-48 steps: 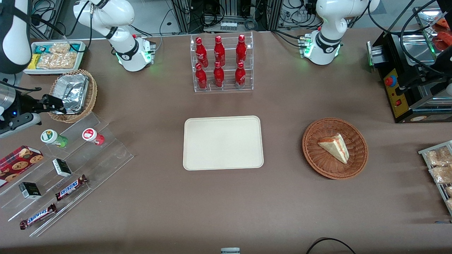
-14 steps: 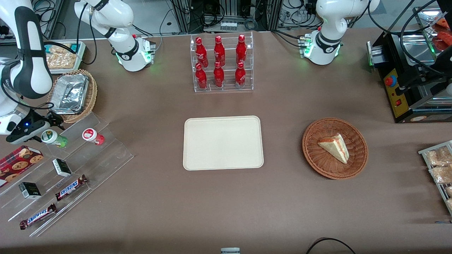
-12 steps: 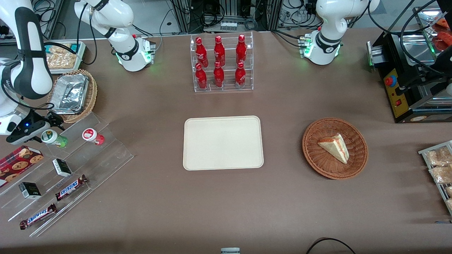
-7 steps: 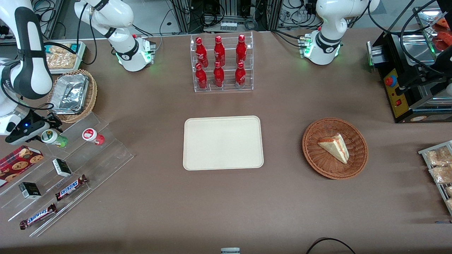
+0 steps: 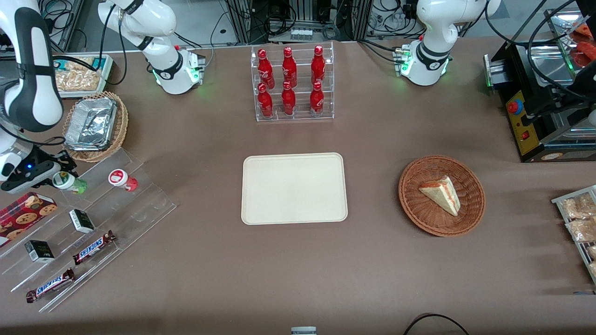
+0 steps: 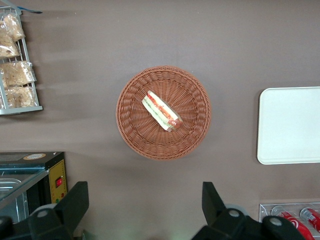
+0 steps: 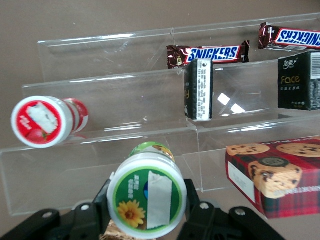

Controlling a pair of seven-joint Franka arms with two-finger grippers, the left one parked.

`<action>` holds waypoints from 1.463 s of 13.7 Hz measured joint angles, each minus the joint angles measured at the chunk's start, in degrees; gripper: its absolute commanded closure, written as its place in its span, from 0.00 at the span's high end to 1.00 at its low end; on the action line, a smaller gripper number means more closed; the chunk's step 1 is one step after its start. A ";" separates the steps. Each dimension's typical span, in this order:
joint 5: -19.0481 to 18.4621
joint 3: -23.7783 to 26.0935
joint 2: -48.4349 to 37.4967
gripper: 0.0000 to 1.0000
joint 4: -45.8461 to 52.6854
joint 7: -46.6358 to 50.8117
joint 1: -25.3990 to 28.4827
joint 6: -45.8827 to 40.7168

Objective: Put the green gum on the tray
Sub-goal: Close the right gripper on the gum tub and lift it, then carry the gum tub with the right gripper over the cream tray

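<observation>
A clear acrylic stepped stand [image 5: 139, 204] holds a red gum canister [image 5: 122, 179], two small black boxes [image 5: 81, 221], two Snickers bars [image 5: 94, 247] and a cookie box [image 5: 24, 212]. Six red cola bottles [image 5: 288, 83] fill a clear rack. A wicker basket [image 5: 441, 195] holds a sandwich wedge [image 5: 440, 193].

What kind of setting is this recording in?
Likely a lab mock-up of a snack shop: a clear rack of red bottles, stepped acrylic shelves of sweets, cabling at the table's edge. The gripper holds the green gum.
</observation>
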 measured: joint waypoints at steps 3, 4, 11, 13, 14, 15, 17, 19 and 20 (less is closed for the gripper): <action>0.68 0.34 -0.18 0.00 4.68 0.00 0.20 -7.35; 1.65 0.57 -0.21 0.00 6.19 -0.01 0.36 -9.69; 3.20 1.53 -1.04 0.00 14.37 14.68 11.20 -23.32; 3.23 1.65 -1.32 0.00 16.53 21.76 15.90 -26.07; 3.24 1.70 -1.45 0.00 17.45 25.71 18.51 -27.03; 3.24 1.73 -1.53 0.00 18.21 30.05 21.42 -27.88; 3.24 1.86 -1.52 0.00 19.00 39.05 27.18 -28.67; 3.25 1.89 -1.24 0.00 19.00 47.85 32.32 -28.77; 3.25 1.88 -0.82 0.00 19.01 52.55 35.12 -28.69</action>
